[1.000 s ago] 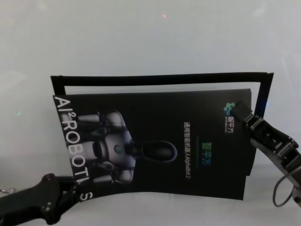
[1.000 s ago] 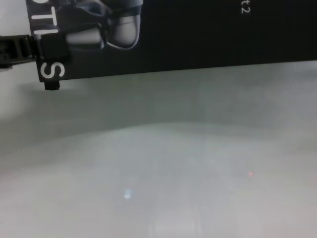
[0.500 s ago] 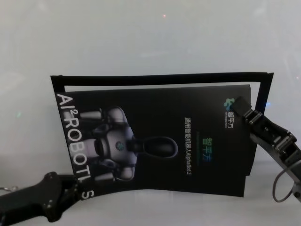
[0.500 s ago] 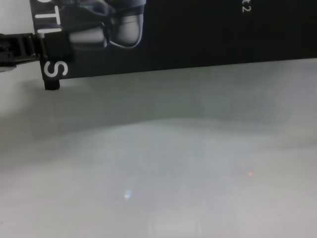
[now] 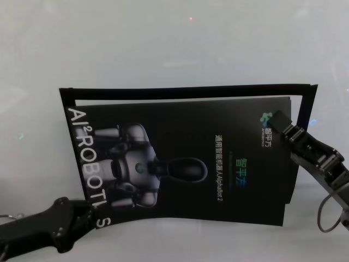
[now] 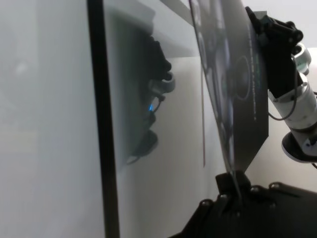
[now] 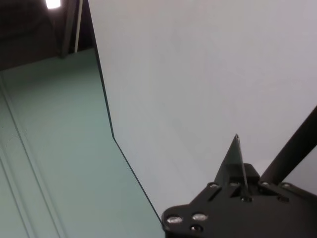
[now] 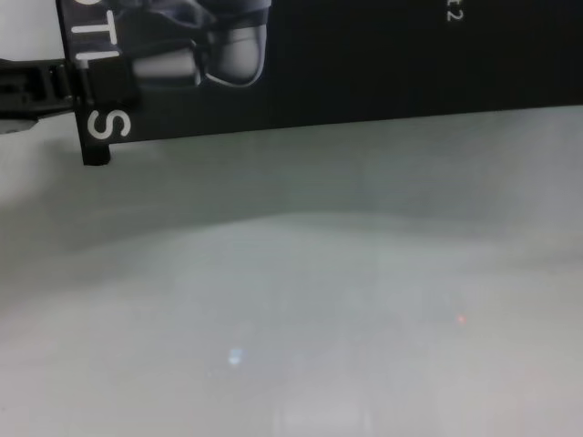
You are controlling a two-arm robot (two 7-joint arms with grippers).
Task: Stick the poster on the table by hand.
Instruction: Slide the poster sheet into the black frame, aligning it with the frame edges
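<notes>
table (image 5: 163,49) — pale grey-white, glossy | thin black outline (image 5: 185,91) on it

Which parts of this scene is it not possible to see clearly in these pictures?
- Head view: the poster hides the table beneath it, so contact cannot be judged.
- Head view: the left gripper covers letters at the poster's near corner.
- Chest view: the top edge cuts off most of the poster; the right arm is absent.
- Head view: the small white print is too small to read.
- Right wrist view: the right gripper shows the sheet only edge-on.
</notes>
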